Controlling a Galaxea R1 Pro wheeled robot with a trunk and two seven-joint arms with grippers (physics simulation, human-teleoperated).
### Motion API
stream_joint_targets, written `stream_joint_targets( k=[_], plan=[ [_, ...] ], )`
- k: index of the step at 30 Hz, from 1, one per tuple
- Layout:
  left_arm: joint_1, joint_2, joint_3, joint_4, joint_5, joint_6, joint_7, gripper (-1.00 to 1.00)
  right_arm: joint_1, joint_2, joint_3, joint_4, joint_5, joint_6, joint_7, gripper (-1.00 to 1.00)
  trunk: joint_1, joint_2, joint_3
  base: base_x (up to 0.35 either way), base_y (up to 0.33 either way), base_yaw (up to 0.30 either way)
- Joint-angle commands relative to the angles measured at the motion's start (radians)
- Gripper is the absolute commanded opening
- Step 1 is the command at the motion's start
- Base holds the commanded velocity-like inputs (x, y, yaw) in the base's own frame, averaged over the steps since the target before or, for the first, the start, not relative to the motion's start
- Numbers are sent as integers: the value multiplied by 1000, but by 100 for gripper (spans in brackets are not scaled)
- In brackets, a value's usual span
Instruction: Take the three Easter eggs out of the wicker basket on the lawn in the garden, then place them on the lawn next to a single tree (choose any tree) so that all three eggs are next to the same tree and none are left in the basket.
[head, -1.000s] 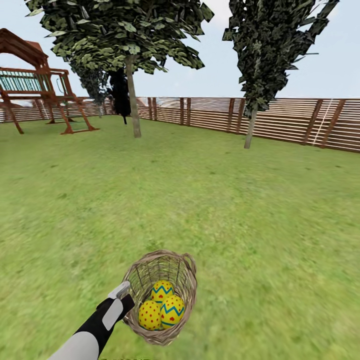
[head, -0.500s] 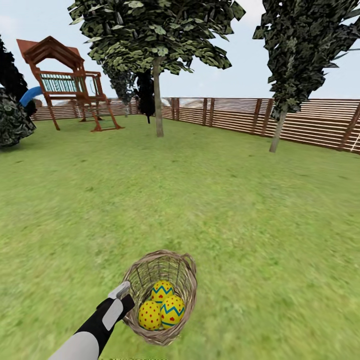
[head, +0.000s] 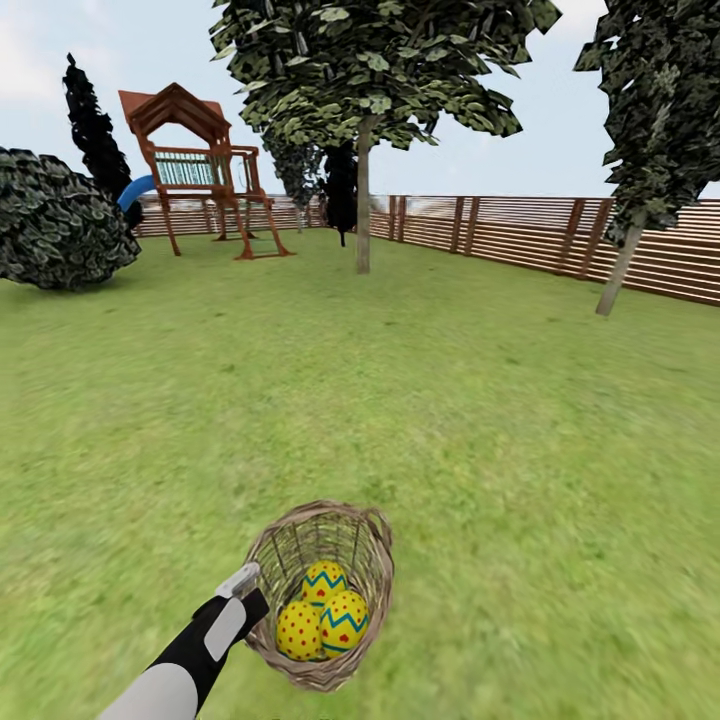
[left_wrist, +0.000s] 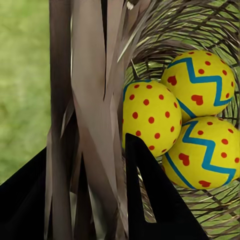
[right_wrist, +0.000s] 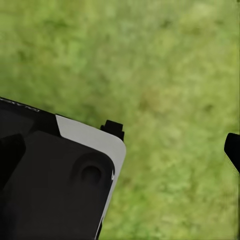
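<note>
Easter eggs (head: 323, 610), all three of them, are sitting in the wicker basket (head: 322, 592), which I've got hanging off my left gripper (head: 247, 590). My fingers are clamped on the basket's rim wall, one finger (left_wrist: 150, 200) inside right up against the red-dotted egg (left_wrist: 149, 116), the other on the outside of the weave. From my wrist cam the two zigzag eggs (left_wrist: 202, 85) are bunched against the dotted one, all touching. The basket is tilted a bit toward me and looks held up off the lawn (head: 450, 400), though from the head view I can't really be sure how clear of the grass it is.

My right gripper (right_wrist: 172, 140) is just pointed down at grass; I see one dark fingertip (right_wrist: 233, 150) at the frame edge and a bit of the other, gap between them, nothing in it, so spread apart.

Further out: a tree (head: 363, 195) with a pale straight trunk well ahead, another tree (head: 620, 265) off to the right by the brown slat fence (head: 520, 235), a wooden play set (head: 200, 170) and a big dark bush (head: 60, 230) to the left.
</note>
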Motion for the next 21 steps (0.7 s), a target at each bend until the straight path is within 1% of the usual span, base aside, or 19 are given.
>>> stream_joint_targets(
  k=[1, 5, 11, 21],
  plan=[
    [-1, 0, 1, -2, 16, 3, 6, -100, -1, -1, -8, 3, 7, -5, 1, 100, -4, 6, 2, 0, 0, 290],
    [-1, 0, 1, -2, 16, 3, 6, -100, -1, -2, -9, 3, 2, -5, 1, 100, -19, 34, 14, 0, 0, 59],
    [-1, 0, 1, -3, 16, 1, 5, -100, -1, -2, -8, 5, 2, -5, 2, 100, -19, 34, 14, 9, 0, 1],
    [-1, -3, 3, 1, 17, 3, 5, -100, -1, -2, -9, 5, -1, -5, 3, 100, -19, 34, 14, 320, 0, 0]
  ],
)
